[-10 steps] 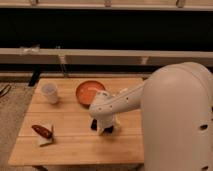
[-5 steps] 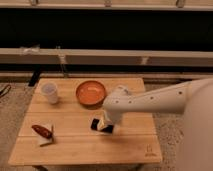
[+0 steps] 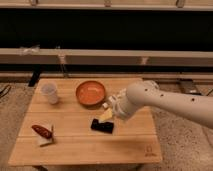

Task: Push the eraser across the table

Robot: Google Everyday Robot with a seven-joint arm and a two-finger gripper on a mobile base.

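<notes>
In the last second the arm has risen, and the tool [image 3: 106, 116] now hangs above the far edge of the eraser [image 3: 102, 126], which lies mid-worktop [image 3: 80, 142], near the orange bowl [image 3: 91, 93]. The tool is spread. The eraser has hardly shifted, so I judge no push is under way.

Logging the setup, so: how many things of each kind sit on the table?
Cup: 1
Bowl: 1
Eraser: 1
Dark red item on white square: 1
White bottle: 1
Total: 5
The gripper, raised above the eraser, is not counted.
</notes>
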